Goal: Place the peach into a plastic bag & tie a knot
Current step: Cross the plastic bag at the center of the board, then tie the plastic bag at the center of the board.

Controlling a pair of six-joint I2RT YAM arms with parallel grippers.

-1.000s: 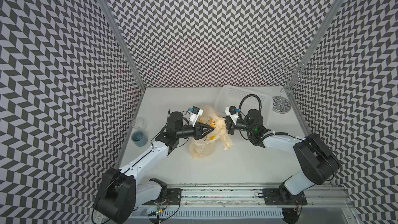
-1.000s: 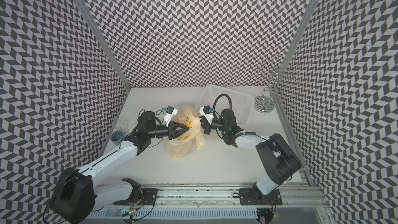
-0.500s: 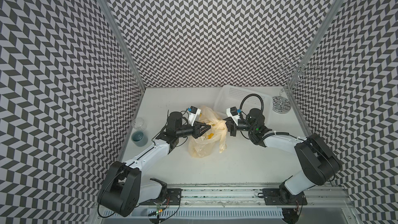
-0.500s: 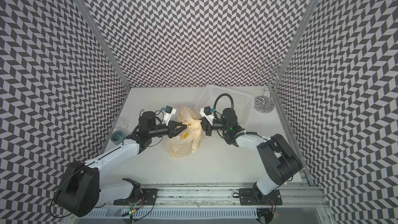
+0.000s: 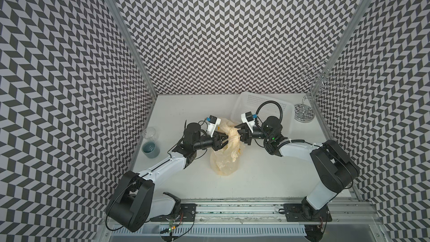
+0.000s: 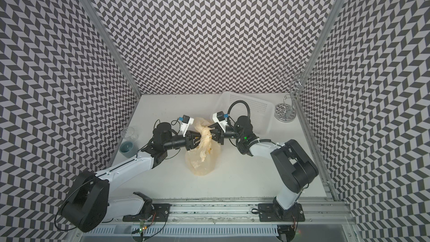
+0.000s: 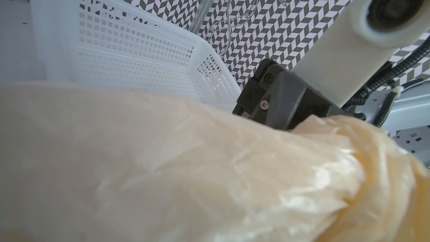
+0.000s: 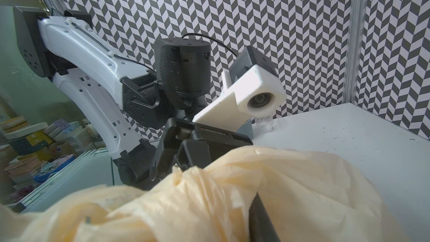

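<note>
The plastic bag (image 5: 224, 161) lies in the middle of the table (image 5: 267, 171), with its fat end toward the front and its knot (image 5: 233, 133) at the top. Both arms reach in well above the table from the front rail, and the left gripper (image 5: 225, 139) and the right gripper (image 5: 239, 133) point straight at each other — one on each side of the knot, right up against it. The bag hides the fingertips, so I cannot tell if either one is squeezing it or loose.
</note>
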